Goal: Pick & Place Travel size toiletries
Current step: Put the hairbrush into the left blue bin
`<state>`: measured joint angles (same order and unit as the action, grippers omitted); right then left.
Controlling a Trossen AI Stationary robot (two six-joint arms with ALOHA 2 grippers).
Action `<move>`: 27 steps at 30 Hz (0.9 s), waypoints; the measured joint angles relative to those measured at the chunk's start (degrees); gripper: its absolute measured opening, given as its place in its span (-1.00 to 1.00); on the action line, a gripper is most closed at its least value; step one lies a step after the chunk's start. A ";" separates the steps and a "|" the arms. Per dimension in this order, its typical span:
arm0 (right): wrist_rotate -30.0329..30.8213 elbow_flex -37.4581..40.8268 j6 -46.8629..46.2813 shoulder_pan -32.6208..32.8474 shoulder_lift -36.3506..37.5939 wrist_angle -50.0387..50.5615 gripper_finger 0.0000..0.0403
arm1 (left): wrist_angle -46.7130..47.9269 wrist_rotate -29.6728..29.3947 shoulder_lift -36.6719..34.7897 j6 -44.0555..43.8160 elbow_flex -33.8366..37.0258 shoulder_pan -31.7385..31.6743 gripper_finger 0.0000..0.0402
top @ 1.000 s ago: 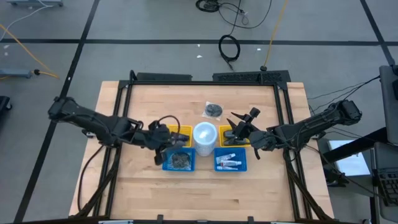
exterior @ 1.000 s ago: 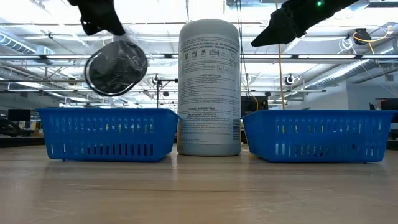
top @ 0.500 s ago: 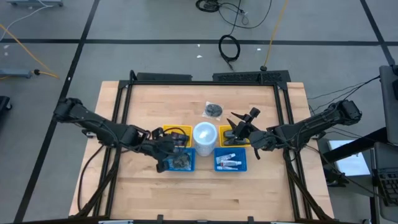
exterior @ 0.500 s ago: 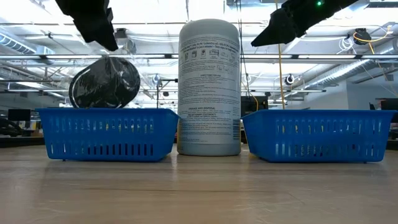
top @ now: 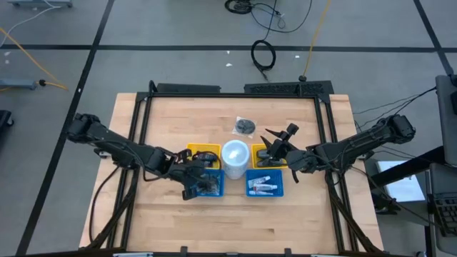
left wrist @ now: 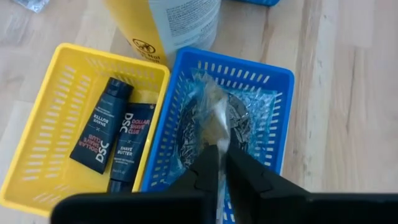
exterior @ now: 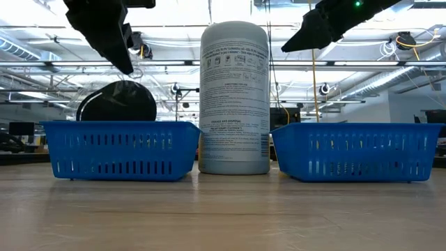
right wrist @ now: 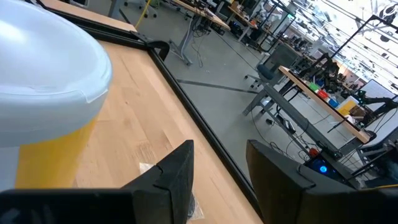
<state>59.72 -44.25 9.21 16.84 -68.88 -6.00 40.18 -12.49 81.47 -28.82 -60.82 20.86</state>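
The travel size toiletries (top: 262, 187), small white tubes with red and blue marks, lie in the right blue basket (top: 264, 191); no gripper touches them. My left gripper (left wrist: 221, 149) is shut on a clear bag with a flat, round black thing in it above the left blue basket (left wrist: 283, 99). In the low view, this bag (exterior: 117, 106) hangs partly below the left basket's rim (exterior: 118, 127). My right gripper (right wrist: 219, 149) is open and hovers above the right yellow basket (top: 265, 158), beside the white canister (top: 234, 155). My left gripper pinches the bag's gathered clear top (left wrist: 216, 134) between its two fingers, coming from above and pointing down. The bag hangs below the fingers, its filled lower part (left wrist: 236, 121) down inside the left blue basket.
A yellow basket (left wrist: 43, 143) with black shave tubes (left wrist: 102, 124) sits beside the left blue basket. Another clear bag with a round dark thing in it lies on the table farther back. The tall canister (exterior: 235, 97) stands between the two blue baskets.
My left gripper has moved down and toward the table's near edge, over the left blue basket. The bag has gone down with it, from hanging clear above the rim to sitting partly inside the basket. The right arm has kept still.
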 joint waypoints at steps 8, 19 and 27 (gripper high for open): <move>0.00 0.00 0.00 0.00 0.00 0.11 -0.31 | -4.59 2.76 0.00 0.48 0.00 0.07 -0.47; -0.04 0.00 1.07 -0.72 0.00 0.46 -0.31 | -4.04 1.09 0.00 3.22 0.00 -0.06 -0.13; -13.04 0.00 0.11 -11.98 0.00 4.66 -0.31 | -4.44 -2.74 0.00 2.68 0.00 -0.04 -0.13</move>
<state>46.68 -44.25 9.32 4.86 -68.88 -1.34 35.75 -15.23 81.47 -26.14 -60.82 20.82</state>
